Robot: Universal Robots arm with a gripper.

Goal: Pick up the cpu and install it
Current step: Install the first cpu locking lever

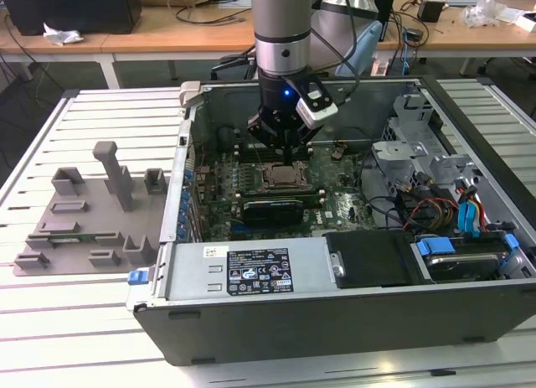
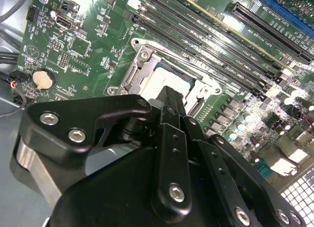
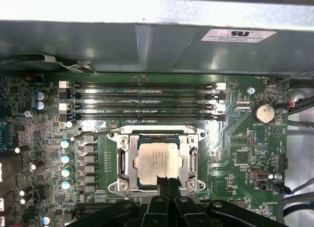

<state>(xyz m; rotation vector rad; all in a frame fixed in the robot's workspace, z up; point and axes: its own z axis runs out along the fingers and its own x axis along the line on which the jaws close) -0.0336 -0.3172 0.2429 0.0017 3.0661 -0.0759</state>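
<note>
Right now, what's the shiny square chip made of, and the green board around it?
The cpu looks like metal on top: silvery with a dull sheen. The green board looks like stiff coated plastic or fibreglass, I can't tell which; its flat surface glints in the light.

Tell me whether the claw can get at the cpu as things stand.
Likely yes: the claw sits right at the edge of the cpu, and nothing lies over the chip. The metal socket frame hugs its sides, which may hinder a grip.
</note>
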